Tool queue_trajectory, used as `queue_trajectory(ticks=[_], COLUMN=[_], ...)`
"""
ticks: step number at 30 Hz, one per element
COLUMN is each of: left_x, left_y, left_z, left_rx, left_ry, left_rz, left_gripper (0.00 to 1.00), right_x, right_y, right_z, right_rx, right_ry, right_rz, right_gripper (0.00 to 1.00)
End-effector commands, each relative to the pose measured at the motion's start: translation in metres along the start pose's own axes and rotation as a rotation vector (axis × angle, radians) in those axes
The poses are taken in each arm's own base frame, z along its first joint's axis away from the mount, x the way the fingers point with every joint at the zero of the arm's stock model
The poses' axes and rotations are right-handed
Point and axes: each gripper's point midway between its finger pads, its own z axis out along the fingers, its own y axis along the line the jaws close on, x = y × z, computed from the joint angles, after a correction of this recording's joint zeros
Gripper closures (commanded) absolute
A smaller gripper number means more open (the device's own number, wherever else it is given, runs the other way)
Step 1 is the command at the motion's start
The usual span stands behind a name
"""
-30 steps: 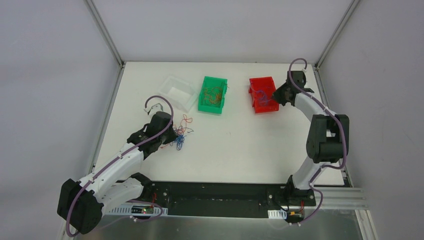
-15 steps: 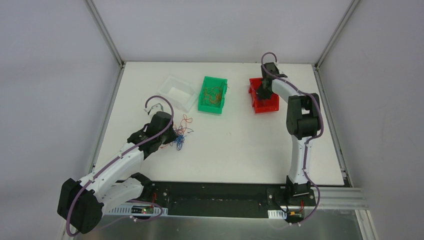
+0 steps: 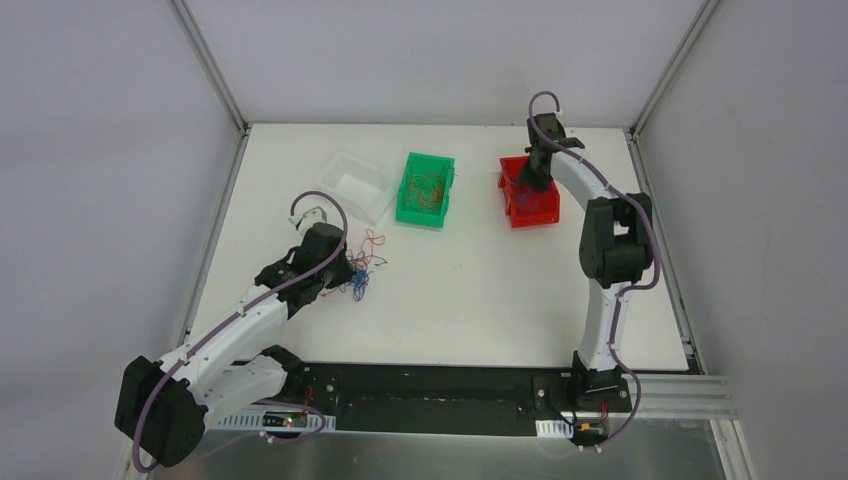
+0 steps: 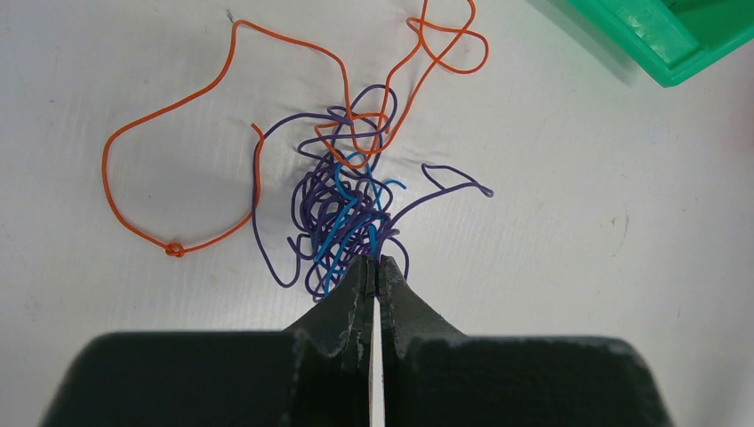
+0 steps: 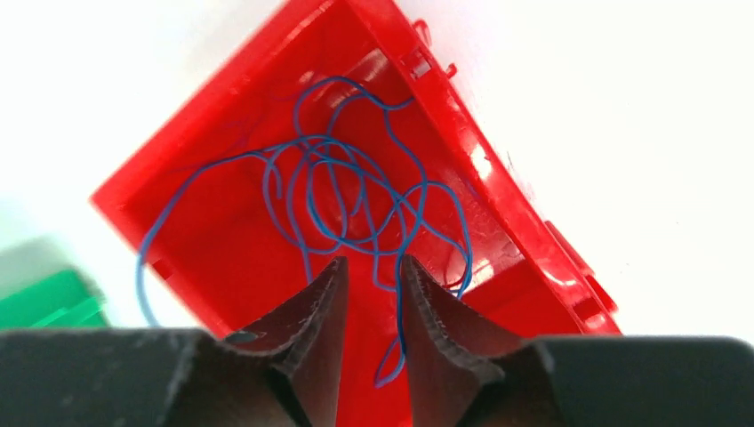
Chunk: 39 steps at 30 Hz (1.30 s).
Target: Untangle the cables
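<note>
No readable text, label, brand, number or sign appears in any view, neither on the bins, the arms nor the desk.

White table (image 3: pixel 470 295), grey walls (image 3: pixel 430 55).

The left arm (image 3: pixel 240 320) and right arm (image 3: pixel 603 310) have white links with black joints, and a lilac cable (image 3: pixel 320 194) runs along each. The bases (image 3: pixel 592 380) at 6 o'clock are black. The right pincer (image 5: pixel 372 267) is black, with ridged inner faces.
</note>
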Motion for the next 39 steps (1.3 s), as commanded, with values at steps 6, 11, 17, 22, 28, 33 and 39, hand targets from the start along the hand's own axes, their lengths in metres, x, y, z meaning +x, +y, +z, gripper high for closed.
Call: queue_trajectory(ticks=[6, 11, 17, 22, 28, 33, 39], left_x=[-0.012, -0.012, -0.012, -0.011, -0.011, -0.012, -0.011], left_y=[-0.013, -0.014, -0.014, -0.012, -0.011, -0.012, -0.012], left_z=[-0.005, -0.005, -0.005, -0.006, -0.005, -0.005, -0.005], left_rx=[0.042, 0.042, 0.043, 0.04, 0.038, 0.039, 0.038], left_ry=[-0.031, -0.032, -0.029, -0.035, -0.033, -0.036, -0.031], left_rz=[0.012, 0.013, 0.013, 0.013, 0.016, 0.016, 0.016], left_gripper=[1.0, 1.0, 1.0, 1.0, 1.0, 1.0, 1.0], right_x=[-0.04, -0.034, -0.026, -0.021, -0.018, -0.019, -0.023], right_y=[0.017, 0.048, 0.066, 0.066, 0.061, 0.058, 0.057], right_z=[-0.068, -0.078, -0.073, -0.062, -0.051, -0.05, -0.052], right_rx=[-0.138, -0.274, -0.201, -0.07, -0.029, -0.008, -0.007], right_ry=[-0.114, -0.094, -0.087, -0.111, -0.107, -0.114, -0.13], right_rz=[-0.001, -0.091, -0.287, -0.402, -0.414, -0.413, -0.391], right_gripper=[0.6, 0.48, 0.42, 0.42, 0.48, 0.55, 0.82])
